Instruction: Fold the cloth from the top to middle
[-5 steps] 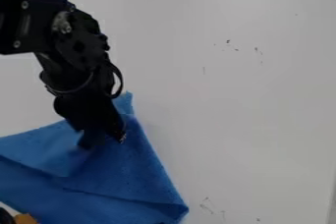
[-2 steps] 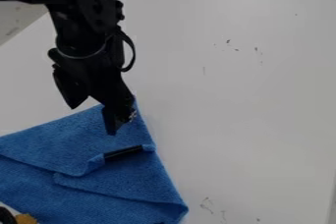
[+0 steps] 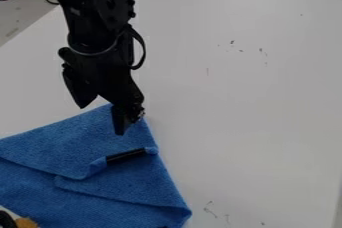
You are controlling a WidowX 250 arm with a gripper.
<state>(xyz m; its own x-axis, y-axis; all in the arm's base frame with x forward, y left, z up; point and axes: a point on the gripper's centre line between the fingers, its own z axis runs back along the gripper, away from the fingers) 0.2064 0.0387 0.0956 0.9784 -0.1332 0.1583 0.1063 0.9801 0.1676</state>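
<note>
One black gripper (image 3: 101, 120), jaws parted with nothing between them, hung over the upper corner of the cloth; one blue cloth (image 3: 73, 144), folded in overlapping layers, at the lower left of the white table (image 3: 247, 107); one dark strip (image 3: 125, 155), slanting across the cloth; one orange thing (image 3: 25, 223), lower left corner, beside the cloth

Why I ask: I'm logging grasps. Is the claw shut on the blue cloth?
No, the claw is at the cloth's upper edge with its two fingers spread well apart.
</note>
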